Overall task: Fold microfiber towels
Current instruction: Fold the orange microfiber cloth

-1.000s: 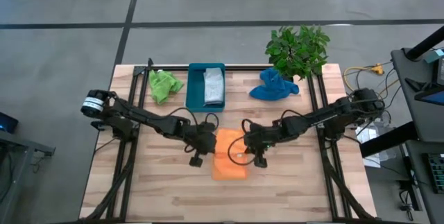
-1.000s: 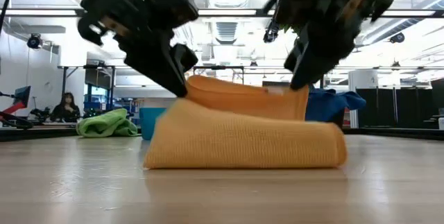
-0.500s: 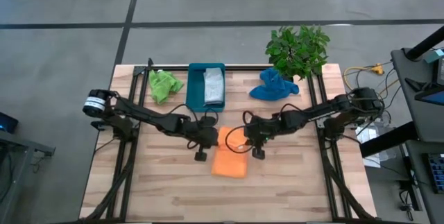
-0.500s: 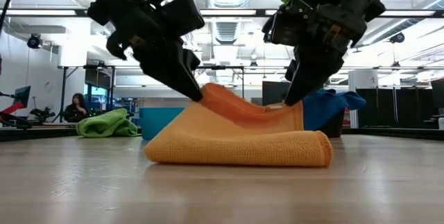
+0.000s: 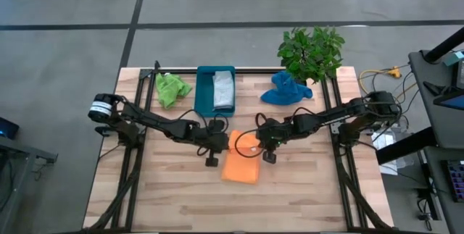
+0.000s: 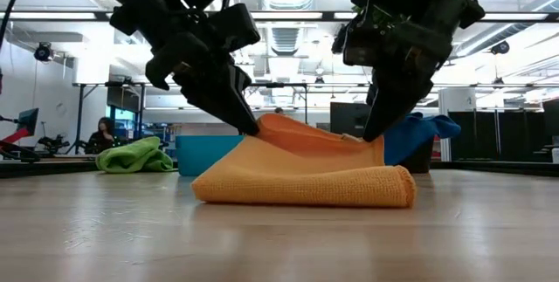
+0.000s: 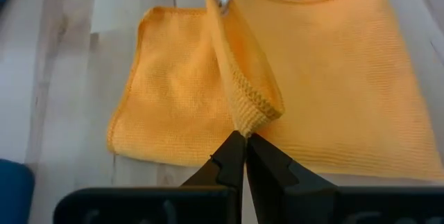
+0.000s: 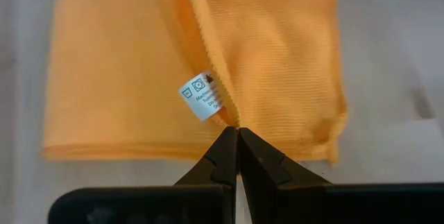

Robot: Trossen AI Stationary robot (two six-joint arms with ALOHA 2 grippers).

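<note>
The orange towel (image 5: 241,165) lies folded at the table's middle, its rounded fold (image 6: 301,186) facing the near edge. My left gripper (image 5: 225,145) and my right gripper (image 5: 257,145) are both shut on the upper layer's far edge, one at each end. That edge is raised a little above the lower layer. A white label (image 8: 203,98) sits on the edge beside the right fingers. The green towel (image 5: 170,89) and the blue towel (image 5: 284,89) lie crumpled at the back. The grey towel (image 5: 223,89) lies in the teal tray (image 5: 205,93). My left gripper pinches the left corner (image 7: 248,116) of the upper layer's far edge between its two fingertips. The fingers slant down from the table's left. The corner is lifted; the rest of the towel lies on the table. My right gripper pinches the same edge at its right end (image 8: 231,116), just beside the label, between its two fingertips. The fingers slant down from the table's right. The edge (image 6: 314,134) sags slightly between the two grippers.
A potted plant (image 5: 312,51) stands at the far right corner behind the blue towel. Black frame rails (image 5: 134,169) run along both sides of the table. The wooden top (image 5: 181,198) is bare near the front edge. A person (image 6: 105,134) sits far off in the room.
Both grippers have sunk a little and gone toward the far edge, staying shut on the towel's edge. The raised upper layer has come down lower over the lower one, and the towel's near fold has drawn back toward the far edge.
</note>
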